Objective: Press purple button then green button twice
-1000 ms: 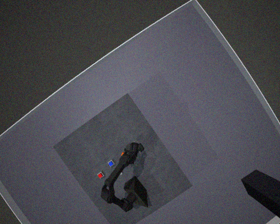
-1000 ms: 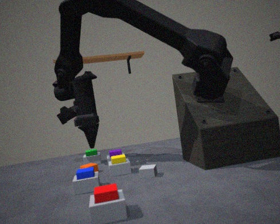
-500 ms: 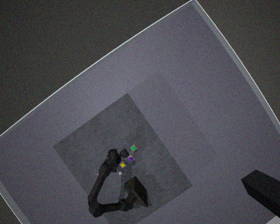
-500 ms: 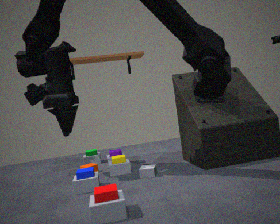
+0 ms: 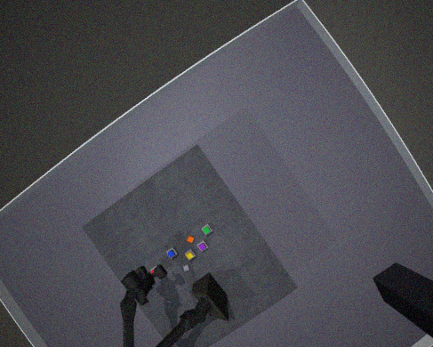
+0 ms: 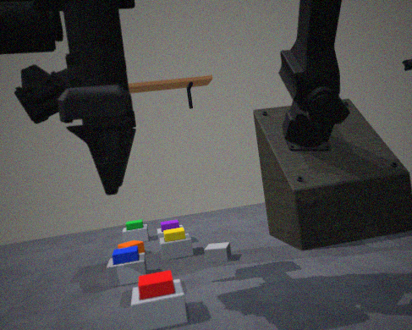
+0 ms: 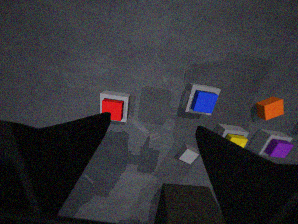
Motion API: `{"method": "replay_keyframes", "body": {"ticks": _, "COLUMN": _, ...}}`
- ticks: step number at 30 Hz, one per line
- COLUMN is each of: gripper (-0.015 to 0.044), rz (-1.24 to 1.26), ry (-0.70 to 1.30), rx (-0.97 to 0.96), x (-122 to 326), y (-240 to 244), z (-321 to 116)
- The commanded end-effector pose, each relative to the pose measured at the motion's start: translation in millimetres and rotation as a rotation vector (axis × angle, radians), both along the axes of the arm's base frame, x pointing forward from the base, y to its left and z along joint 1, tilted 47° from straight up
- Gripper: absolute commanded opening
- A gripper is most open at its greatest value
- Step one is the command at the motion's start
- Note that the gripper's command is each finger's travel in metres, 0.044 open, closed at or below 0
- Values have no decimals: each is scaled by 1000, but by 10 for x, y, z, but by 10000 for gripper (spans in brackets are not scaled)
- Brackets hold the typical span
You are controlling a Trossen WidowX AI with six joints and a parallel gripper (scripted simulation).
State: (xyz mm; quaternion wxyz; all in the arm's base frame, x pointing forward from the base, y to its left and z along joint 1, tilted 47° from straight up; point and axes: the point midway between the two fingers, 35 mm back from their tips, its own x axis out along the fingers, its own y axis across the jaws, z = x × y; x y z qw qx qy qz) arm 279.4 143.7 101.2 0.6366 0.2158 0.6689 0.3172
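The purple button (image 5: 202, 246) (image 6: 170, 225) (image 7: 279, 148) stands on its pale base, cap raised. The green button (image 5: 207, 229) (image 6: 134, 224) stands beyond it, cap raised; it is outside the wrist view. My gripper (image 7: 153, 123) is open and empty, its two fingertips wide apart in the wrist view. In the exterior view it hangs high above the table, in front of the buttons. It is well away from the purple and green buttons, on the side of the red and blue ones.
A red button (image 6: 156, 285) (image 7: 113, 109), a blue button (image 5: 172, 254) (image 6: 125, 255) (image 7: 205, 102) and a yellow button (image 5: 189, 255) (image 6: 174, 234) (image 7: 237, 140) stand nearby. An orange block (image 5: 190, 239) (image 7: 270, 108) and a light grey block (image 5: 186, 268) (image 6: 217, 252) (image 7: 189, 156) lie among them.
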Motion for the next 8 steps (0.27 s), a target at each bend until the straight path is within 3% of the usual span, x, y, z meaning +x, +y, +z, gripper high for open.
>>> {"method": "replay_keyframes", "body": {"ticks": 1, "gripper": 400, "rz": 5, "ry": 21, "rx": 28, "x": -423, "y": 230, "z": 323}}
{"method": "replay_keyframes", "body": {"ticks": 8, "gripper": 400, "rz": 9, "ry": 27, "rx": 40, "x": -590, "y": 299, "z": 432}}
